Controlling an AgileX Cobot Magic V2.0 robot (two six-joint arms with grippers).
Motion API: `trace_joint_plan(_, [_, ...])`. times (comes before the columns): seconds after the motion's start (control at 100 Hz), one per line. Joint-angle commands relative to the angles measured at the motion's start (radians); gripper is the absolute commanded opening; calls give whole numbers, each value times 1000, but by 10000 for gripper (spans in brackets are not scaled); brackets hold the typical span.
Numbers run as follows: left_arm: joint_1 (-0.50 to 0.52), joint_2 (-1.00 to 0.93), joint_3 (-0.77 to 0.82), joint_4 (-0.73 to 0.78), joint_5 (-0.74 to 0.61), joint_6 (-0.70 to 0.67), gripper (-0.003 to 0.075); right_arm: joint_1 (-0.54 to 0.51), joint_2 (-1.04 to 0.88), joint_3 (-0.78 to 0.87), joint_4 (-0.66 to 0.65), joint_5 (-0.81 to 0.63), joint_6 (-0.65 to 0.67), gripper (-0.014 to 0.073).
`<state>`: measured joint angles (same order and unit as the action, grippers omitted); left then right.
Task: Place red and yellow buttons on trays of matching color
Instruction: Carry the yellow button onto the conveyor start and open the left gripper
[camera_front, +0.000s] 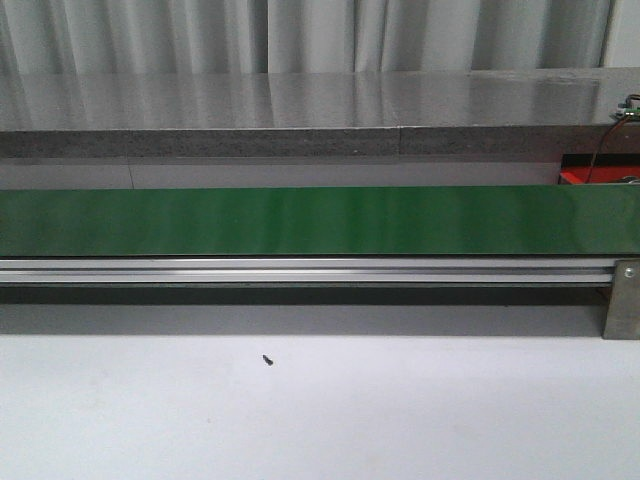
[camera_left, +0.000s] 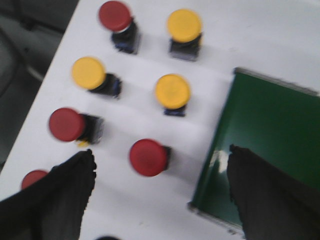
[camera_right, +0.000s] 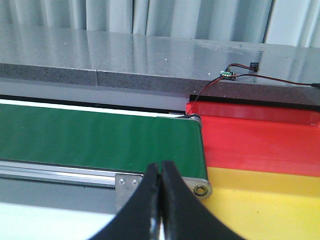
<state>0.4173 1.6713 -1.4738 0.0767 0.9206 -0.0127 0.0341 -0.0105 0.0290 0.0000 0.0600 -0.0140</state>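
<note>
In the left wrist view, several buttons stand on the white table: red ones (camera_left: 148, 157), (camera_left: 66, 124), (camera_left: 115, 15) and one half hidden (camera_left: 33, 178), and yellow ones (camera_left: 172, 91), (camera_left: 88, 73), (camera_left: 184, 25). My left gripper (camera_left: 161, 170) is open and empty above the nearest red button, one finger (camera_left: 60, 195) on each side. In the right wrist view, my right gripper (camera_right: 161, 172) is shut and empty, in front of the belt's end. The red tray (camera_right: 260, 132) and the yellow tray (camera_right: 265, 200) lie just past the belt end. Neither gripper shows in the front view.
A green conveyor belt (camera_front: 300, 220) on an aluminium rail (camera_front: 300, 268) crosses the front view; its ends show in the left wrist view (camera_left: 265, 130) and the right wrist view (camera_right: 100, 135). A grey stone ledge (camera_front: 300, 110) runs behind. A small dark speck (camera_front: 267, 358) lies on the table.
</note>
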Motion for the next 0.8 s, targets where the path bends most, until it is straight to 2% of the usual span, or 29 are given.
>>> trace_joint_plan(0.0, [65,-58,21,29,-30,-6,537,-5,-17,-18,-13,-77,-2,-68])
trace_joint_plan(0.2, [216,-58,118,40,-104,-6,537,-5,-17,-18,-13,-77,-2,-68])
trace_joint_plan(0.34, [276,-58,143,14,-168,-6,537,-5,-17,-18,-13,-76,-2,-68])
trace_joint_plan(0.79, [285,73,143,-10,-236,3,537,-5,-17,-18,-13,-76,-2,-68])
